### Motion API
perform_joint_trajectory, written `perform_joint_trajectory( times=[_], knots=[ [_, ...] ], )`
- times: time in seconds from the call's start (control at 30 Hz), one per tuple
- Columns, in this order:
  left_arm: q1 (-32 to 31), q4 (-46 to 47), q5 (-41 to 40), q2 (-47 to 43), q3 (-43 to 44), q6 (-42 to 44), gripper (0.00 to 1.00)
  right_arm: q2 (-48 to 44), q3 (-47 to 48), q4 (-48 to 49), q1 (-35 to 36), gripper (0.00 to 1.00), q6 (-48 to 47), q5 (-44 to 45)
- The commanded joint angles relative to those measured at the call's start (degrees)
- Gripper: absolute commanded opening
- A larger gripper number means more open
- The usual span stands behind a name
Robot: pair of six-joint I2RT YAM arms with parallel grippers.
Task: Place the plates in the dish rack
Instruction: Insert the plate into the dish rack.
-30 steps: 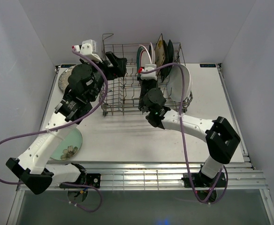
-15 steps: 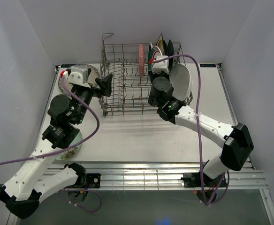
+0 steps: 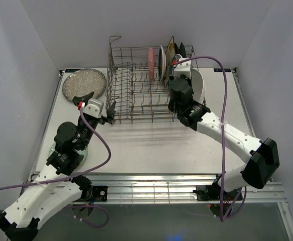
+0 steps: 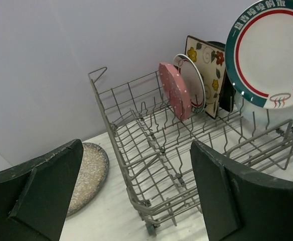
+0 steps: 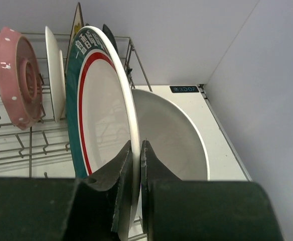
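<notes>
From above, the grey wire dish rack (image 3: 136,100) sits at the back of the white table (image 3: 146,145). A pink plate (image 3: 151,64), a white plate (image 3: 161,61) and a cream floral square plate (image 3: 170,51) stand on edge between its tines, and a white oval plate (image 3: 199,85) leans at its right end. A round speckled silver plate (image 3: 84,84) lies flat on the table just left of the rack. The left gripper (image 3: 100,102) hangs high by the rack's near left corner, jaws wide apart. The right gripper (image 3: 178,75) is at the rack's right end, its fingers hidden under its own wrist. The left wrist view adds what that wrist hides: a glossy teal-rimmed white plate (image 4: 269,50) with a red ring and printed characters, upright at the rack's right side. Whether it sits between tines cannot be told. Nothing lies between the left fingers (image 4: 41,196). The right wrist view shows the right fingers (image 5: 124,175) pinched together on that plate's rim, with the oval plate just behind it. It also shows the pink plate's white dots and raised foot ring. A second ago the left gripper was up at the rack's far left corner and its arm covered much of the speckled plate. It has since drawn back toward its base, and the right arm has reached further right.
</notes>
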Motion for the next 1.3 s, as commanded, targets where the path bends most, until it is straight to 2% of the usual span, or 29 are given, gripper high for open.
perform_joint_trajectory(
  times=[0.0, 0.13, 0.4, 0.97, 1.27],
  knots=[
    [-0.1, 2.2, -1.5, -2.4, -2.8, 3.9, 0.98, -1.7, 0.6, -2.5, -2.1, 0.08, 5.5, -2.5],
    [-0.1, 9.0, -5.6, -3.7, -11.1, 8.7, 0.98, -2.5, -0.9, -5.4, -5.1, 0.08, 9.3, -5.2],
    [-0.1, 14.1, -8.8, -3.9, -18.8, 8.2, 0.98, -1.6, -1.7, -5.5, -7.0, 0.08, 8.8, -5.1],
    [-0.1, 15.3, -12.0, -8.0, -21.4, 7.4, 0.98, 4.0, -0.7, -3.9, -8.7, 0.08, 7.6, -3.3],
    [-0.1, 15.4, -12.7, -8.4, -21.6, 7.5, 0.98, 11.3, 3.4, -2.4, -9.2, 0.08, 4.2, -0.3]
  ],
)
